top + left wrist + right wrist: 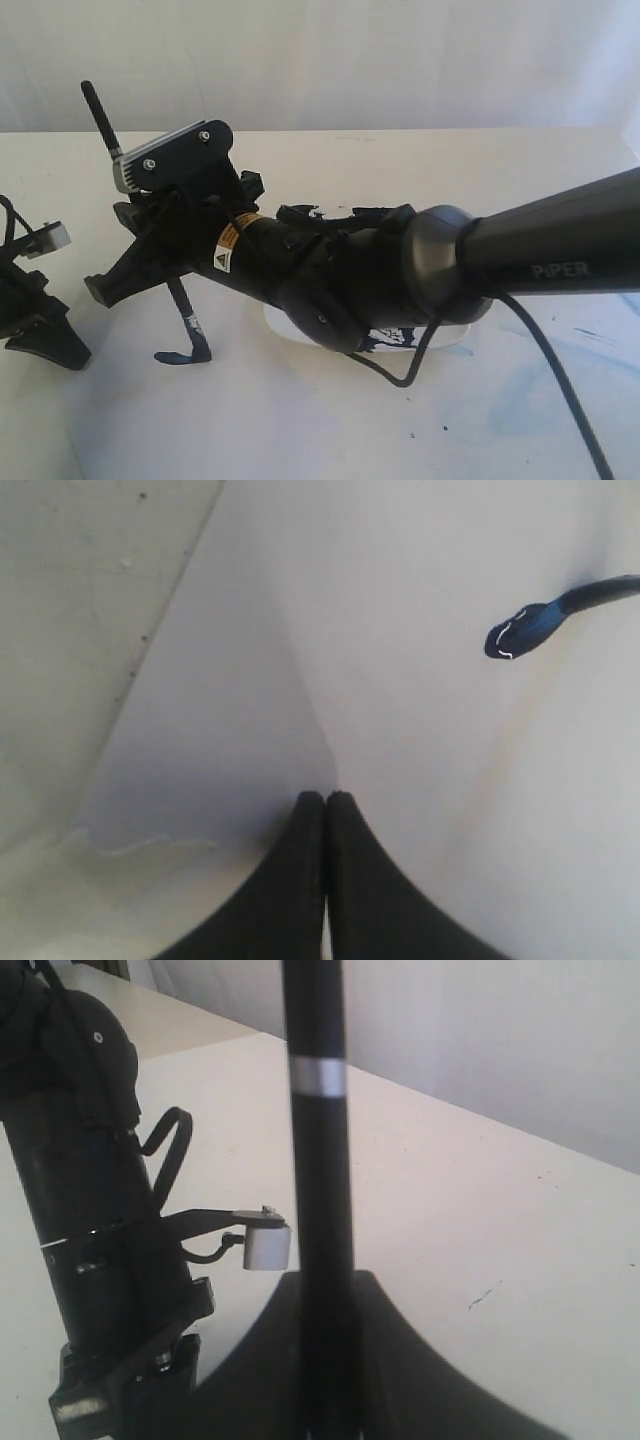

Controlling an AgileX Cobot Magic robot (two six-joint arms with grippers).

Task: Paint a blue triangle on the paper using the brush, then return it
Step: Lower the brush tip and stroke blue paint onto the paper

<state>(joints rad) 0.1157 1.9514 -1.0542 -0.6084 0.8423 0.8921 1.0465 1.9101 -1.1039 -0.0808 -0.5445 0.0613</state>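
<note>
Right gripper clamped on the brush, blue bristles bent onto the paper well below its jaws; looks like the triangle's first stroke, wanting a steady, light drag.

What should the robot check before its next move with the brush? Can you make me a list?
1. Brush gripped: ok, the right gripper is shut on its handle.
2. Paint on the bristles: ok, they are blue.
3. Bristles over the paper: ok, and they touch it.
4. Blue triangle drawn: not ok, none in sight.
5. Left gripper out of the way: ok, shut, empty, apart from the bristles.
6. Plate free for the return: cannot tell, the right arm covers most of it.
</note>
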